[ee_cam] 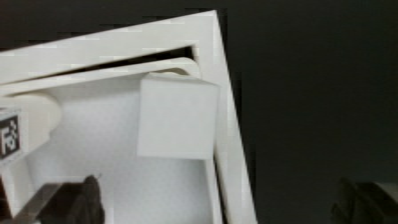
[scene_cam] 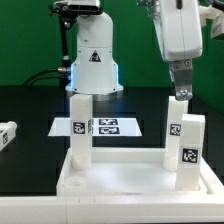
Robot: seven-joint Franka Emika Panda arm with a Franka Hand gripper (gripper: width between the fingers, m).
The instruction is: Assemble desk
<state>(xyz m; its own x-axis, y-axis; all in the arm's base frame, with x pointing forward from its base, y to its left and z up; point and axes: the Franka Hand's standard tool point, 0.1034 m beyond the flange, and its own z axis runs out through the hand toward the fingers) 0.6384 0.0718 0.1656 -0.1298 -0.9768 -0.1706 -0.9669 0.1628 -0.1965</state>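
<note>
The white desk tabletop [scene_cam: 120, 178] lies with its rim up at the front of the table. Three white legs stand in its corner sockets: one at the exterior view's left [scene_cam: 80, 125], one at the front right [scene_cam: 192, 150] and one behind it [scene_cam: 175, 120]. A fourth leg [scene_cam: 8, 135] lies loose on the table at the far left. My gripper [scene_cam: 181, 93] hangs just above the front right leg. In the wrist view that leg [ee_cam: 178, 115] stands in the tabletop corner [ee_cam: 214, 50]. My gripper [ee_cam: 222, 205] is open and holds nothing, with its dark fingertips [ee_cam: 71, 200] far apart.
The marker board [scene_cam: 105, 127] lies flat on the black table behind the tabletop. The white robot base [scene_cam: 92, 60] stands behind it. Another leg's tag [ee_cam: 9, 135] shows at the edge of the wrist view.
</note>
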